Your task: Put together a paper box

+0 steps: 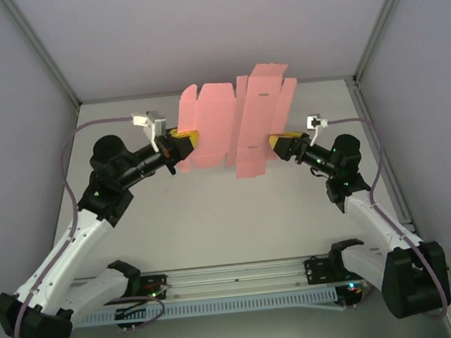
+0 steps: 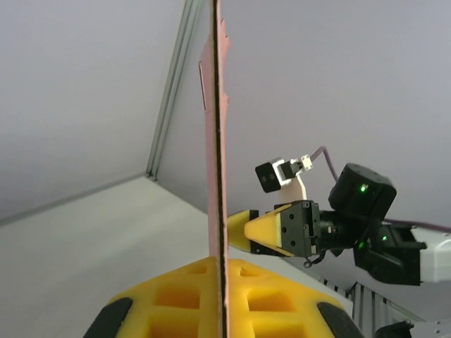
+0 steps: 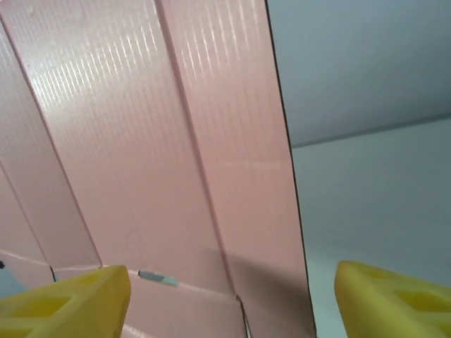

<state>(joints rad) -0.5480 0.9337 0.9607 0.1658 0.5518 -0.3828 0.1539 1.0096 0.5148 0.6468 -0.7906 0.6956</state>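
Pink card box (image 1: 237, 124), light and floppy, mid-frame: left claw (image 1: 188, 135) clamped on its left edge, right claw (image 1: 277, 140) gaping, empty. Best pinch the right edge flat.

The paper box (image 1: 237, 124) is unassembled: one flat die-cut sheet of pale pink card. It stands roughly upright, raised clear of the table (image 1: 216, 241), at mid-width toward the far side. Vertical creases divide it into panels, with notched flaps and tabs along the top edge. Seen edge-on from the left wrist it is thin and straight. Its surface is finely ribbed, with a slight sheen.
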